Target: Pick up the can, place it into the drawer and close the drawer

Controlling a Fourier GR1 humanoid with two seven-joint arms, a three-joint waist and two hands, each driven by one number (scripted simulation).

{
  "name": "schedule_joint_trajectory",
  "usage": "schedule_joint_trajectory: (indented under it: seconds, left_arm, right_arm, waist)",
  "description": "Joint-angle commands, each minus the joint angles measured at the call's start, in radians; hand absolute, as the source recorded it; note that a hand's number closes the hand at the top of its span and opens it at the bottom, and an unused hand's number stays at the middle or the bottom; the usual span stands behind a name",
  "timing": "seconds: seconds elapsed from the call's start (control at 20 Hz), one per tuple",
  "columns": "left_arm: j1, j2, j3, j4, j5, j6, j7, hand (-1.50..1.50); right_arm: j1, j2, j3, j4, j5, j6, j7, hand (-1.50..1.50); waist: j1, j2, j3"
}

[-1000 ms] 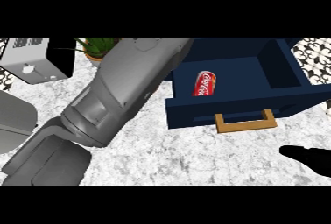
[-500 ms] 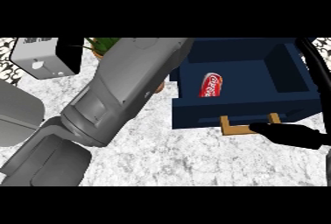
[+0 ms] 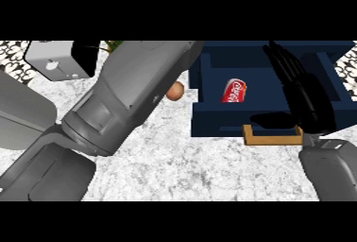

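My right hand (image 3: 301, 97) lies over the right part of the open drawer (image 3: 209, 118), its black fingers (image 3: 282, 59) stretched straight toward the back, nothing held in them. The thumb (image 3: 273, 120) sticks out to the left and sits at the drawer's front edge, just above the wooden handle (image 3: 272, 140). The grey right forearm (image 3: 331, 170) comes up from the lower right corner and covers the handle's right end.

The can (image 3: 235, 90) lies on its side inside the drawer, left of my fingers and apart from them. It is red with white script lettering and a pale top end, tilted slightly against the dark blue floor.

My left forearm (image 3: 125, 108) runs as a broad grey bar from the lower left up to the top of the view and hides the drawer's left wall near the back. I see no left hand; it is out of frame. A small brown rounded thing (image 3: 175, 91), which I cannot identify, peeks out between that arm and the drawer. Behind the arm sit a white toaster-like box (image 3: 55, 59) and a few green leaves (image 3: 111, 46), all on the white marbled counter (image 3: 202, 165).
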Motion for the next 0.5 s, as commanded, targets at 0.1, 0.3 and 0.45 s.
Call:
schedule_joint_trajectory:
  seconds: [0.1,0.3,0.45]
  left_arm:
    - [0.012,0.010,0.023,-0.012,-0.003,-0.029,0.013,-1.50]
    - [0.081,0.055,0.010,-0.057,-0.024,-0.047,-0.004,-1.50]
    - [0.069,0.096,0.008,-0.087,-0.032,-0.058,0.055,-1.50]
  right_arm:
    - [-0.145,0.049,0.022,0.311,0.121,-0.129,-0.083,-1.50]
    - [-0.201,0.090,0.000,0.508,0.168,-0.249,-0.123,-1.50]
    - [-0.293,0.117,-0.021,0.633,0.215,-0.317,-0.098,-1.50]
  waist:
    - [0.024,-0.003,0.000]
    - [0.053,-0.008,-0.001]
    - [0.061,-0.012,-0.001]
